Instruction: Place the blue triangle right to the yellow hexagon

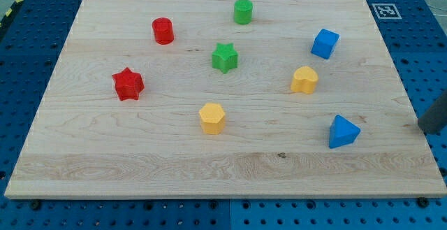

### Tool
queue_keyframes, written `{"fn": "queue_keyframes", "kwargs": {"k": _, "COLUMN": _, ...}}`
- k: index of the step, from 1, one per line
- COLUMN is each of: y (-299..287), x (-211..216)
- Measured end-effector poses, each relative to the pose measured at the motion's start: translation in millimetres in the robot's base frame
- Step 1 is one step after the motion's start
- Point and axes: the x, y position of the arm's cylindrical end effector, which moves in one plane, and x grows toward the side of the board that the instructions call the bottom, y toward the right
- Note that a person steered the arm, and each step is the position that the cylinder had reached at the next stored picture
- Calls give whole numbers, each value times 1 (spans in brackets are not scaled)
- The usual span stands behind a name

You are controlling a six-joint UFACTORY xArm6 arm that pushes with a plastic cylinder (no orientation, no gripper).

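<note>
The scene is lit brightly and evenly from above; only short, soft shadows are cast on the wooden board (pixel 105 153). No strong glare is seen. The dark rod (pixel 434 115) at the view's right is rendered blurred

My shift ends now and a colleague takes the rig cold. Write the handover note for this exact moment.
My tip sits at the view's right edge of the board, to the right of the blue triangle and not touching it.
The yellow hexagon lies near the middle, toward the view's bottom. The blue triangle is far to its right and slightly lower.
Done: nothing evident yet.
Left: push the triangle leftward until it sits just right of the hexagon. The yellow block above the path looks clear of it.
</note>
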Motion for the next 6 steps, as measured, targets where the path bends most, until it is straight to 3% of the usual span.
{"fn": "queue_keyframes", "kwargs": {"k": 2, "y": -35, "x": 1}}
{"fn": "queue_keyframes", "kwargs": {"k": 3, "y": -43, "x": 36}}
{"fn": "queue_keyframes", "kwargs": {"k": 4, "y": -65, "x": 40}}
{"fn": "queue_keyframes", "kwargs": {"k": 6, "y": -145, "x": 34}}
